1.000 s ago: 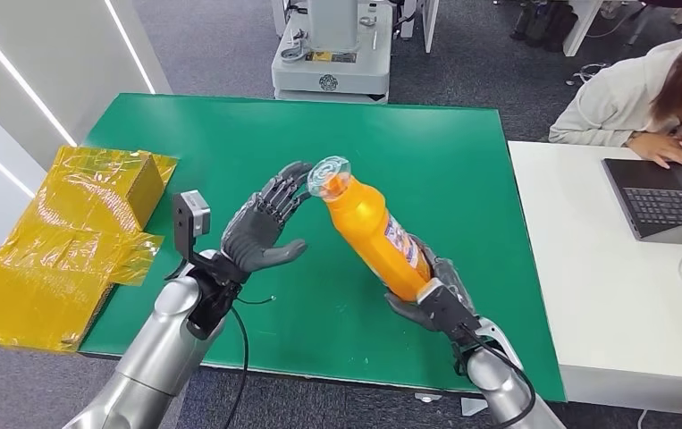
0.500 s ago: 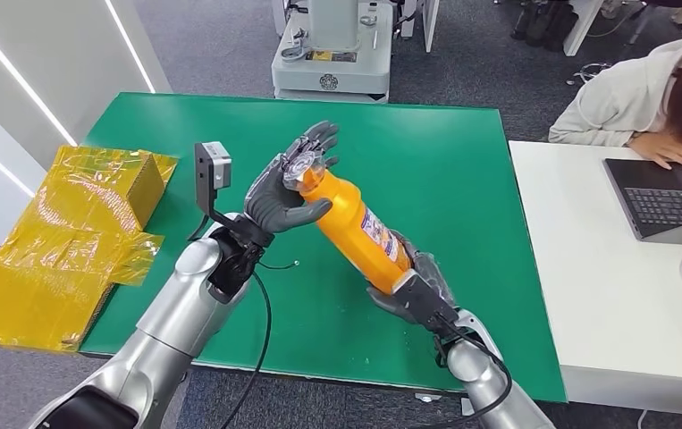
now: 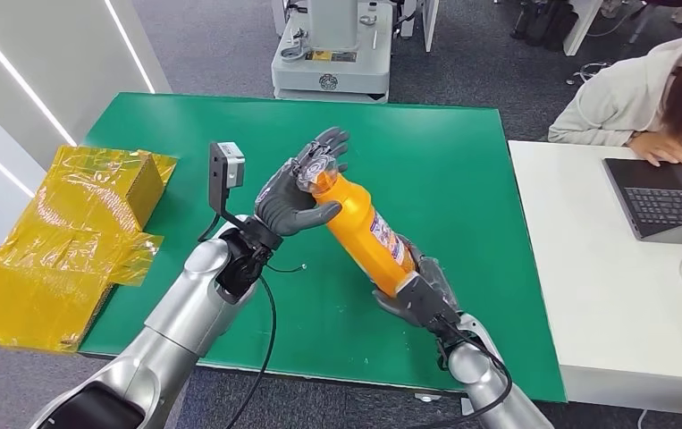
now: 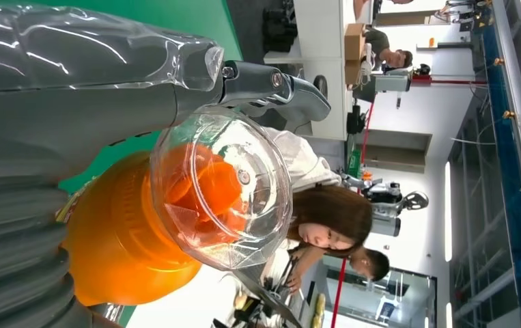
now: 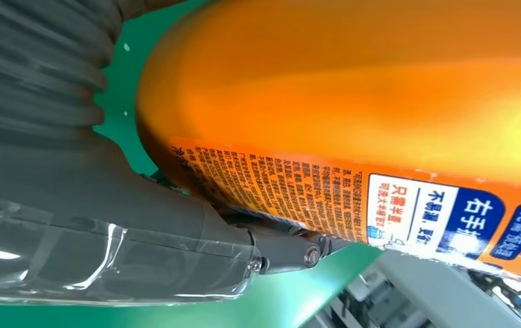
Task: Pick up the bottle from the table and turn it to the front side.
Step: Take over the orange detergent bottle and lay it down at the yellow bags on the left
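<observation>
While held off the table, bottle: orange, tilted, raised above the green table [image 3: 462, 170], gripped at the base end only.

Head view, bottle [image 3: 362, 230]: clear cap end up and toward the robot's left, base end down toward the robot's right; label strip facing partly up and right.
Head view, left hand [image 3: 299, 192]: open against the cap end, thumb across the near side, fingers stretched out past the cap.
Head view, right hand [image 3: 416, 288]: clamped around the base end, fingers closed on the lower body.
Head view, surroundings: yellow wrapped box [image 3: 69, 232] off the table's left edge; person [image 3: 650, 98] at a white desk [image 3: 605, 286] with a laptop [image 3: 668, 197].

Left wrist view, cap [image 4: 222, 190]: clear dome over an orange nozzle, thumb and fingers open beside the neck.
Left wrist view, contents: cannot tell any liquid level; body opaque orange.

Right wrist view, bottle body: printed label against the grey fingers, pressed tight into the palm.

Risk, judged: slip or drop during turning, caused by one hand loosening on the smooth plastic before the other takes the weight.
Risk, judged: cap popping off, caused by twisting force near it.
</observation>
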Tool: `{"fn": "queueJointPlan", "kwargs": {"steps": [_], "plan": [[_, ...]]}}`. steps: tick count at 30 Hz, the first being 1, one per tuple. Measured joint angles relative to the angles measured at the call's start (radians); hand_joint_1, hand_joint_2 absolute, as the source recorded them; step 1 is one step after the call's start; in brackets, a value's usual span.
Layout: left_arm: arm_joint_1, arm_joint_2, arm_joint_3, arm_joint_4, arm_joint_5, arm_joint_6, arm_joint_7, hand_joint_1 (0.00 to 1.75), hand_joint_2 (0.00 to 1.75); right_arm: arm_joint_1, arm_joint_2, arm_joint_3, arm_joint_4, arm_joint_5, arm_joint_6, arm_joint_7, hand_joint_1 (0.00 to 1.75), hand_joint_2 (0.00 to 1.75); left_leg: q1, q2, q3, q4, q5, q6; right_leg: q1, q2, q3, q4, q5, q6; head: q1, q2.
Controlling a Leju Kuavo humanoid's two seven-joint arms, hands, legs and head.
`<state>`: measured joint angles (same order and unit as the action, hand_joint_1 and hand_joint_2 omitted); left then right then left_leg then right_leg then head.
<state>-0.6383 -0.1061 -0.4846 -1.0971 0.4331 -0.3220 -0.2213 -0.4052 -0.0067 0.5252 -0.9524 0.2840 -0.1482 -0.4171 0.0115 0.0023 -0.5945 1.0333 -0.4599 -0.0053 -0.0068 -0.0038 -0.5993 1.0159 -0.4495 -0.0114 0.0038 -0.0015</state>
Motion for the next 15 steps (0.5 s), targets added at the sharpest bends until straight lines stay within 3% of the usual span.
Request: {"fn": "queueJointPlan", "kwargs": {"steps": [15], "plan": [[-0.044,-0.01,-0.047,0.0,-0.051,0.062,-0.049,0.0,1.75,-0.049,0.06,-0.001,-0.03,-0.009,-0.151,-0.081,1.75,1.75,0.0,0.0,0.0,0.0,0.0,0.0,0.0,0.0,0.0,0.0,0.0,0.0,0.0,0.0]]}}
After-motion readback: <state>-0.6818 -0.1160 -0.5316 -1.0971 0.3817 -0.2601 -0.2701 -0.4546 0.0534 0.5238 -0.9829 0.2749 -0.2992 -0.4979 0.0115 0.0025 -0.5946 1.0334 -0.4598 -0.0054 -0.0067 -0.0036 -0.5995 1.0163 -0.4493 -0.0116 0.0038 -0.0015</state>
